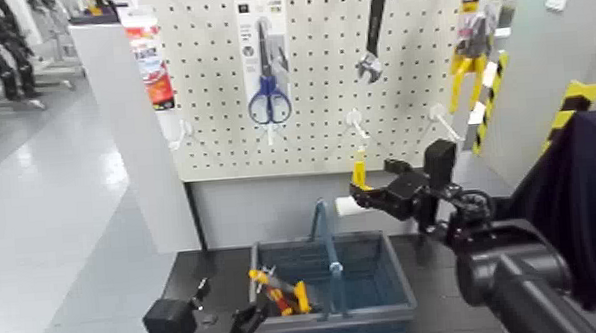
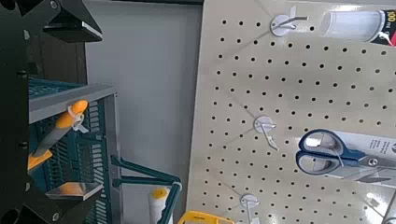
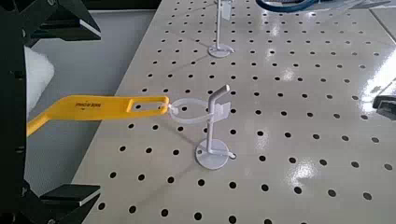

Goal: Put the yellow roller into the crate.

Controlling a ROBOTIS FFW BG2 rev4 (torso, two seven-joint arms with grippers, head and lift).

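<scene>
The yellow roller (image 1: 359, 172) hangs at the pegboard, its white sleeve (image 1: 347, 205) lowest. In the right wrist view its yellow handle (image 3: 93, 105) ends in a white loop (image 3: 191, 108) right at the tip of a white hook (image 3: 218, 105). My right gripper (image 1: 372, 195) is open, with the yellow handle between its wide-apart fingers. The blue-grey crate (image 1: 402, 276) stands on the black table below, handle bar upright. My left gripper (image 1: 223, 329) waits open beside the crate's front left corner.
Orange-and-yellow-handled pliers (image 1: 279, 292) lie in the crate. On the pegboard (image 1: 210, 135) hang blue scissors (image 1: 269, 92), a black wrench (image 1: 373, 33) and yellow-handled pliers (image 1: 469, 61). A white side panel (image 1: 152, 169) stands to the left of the table.
</scene>
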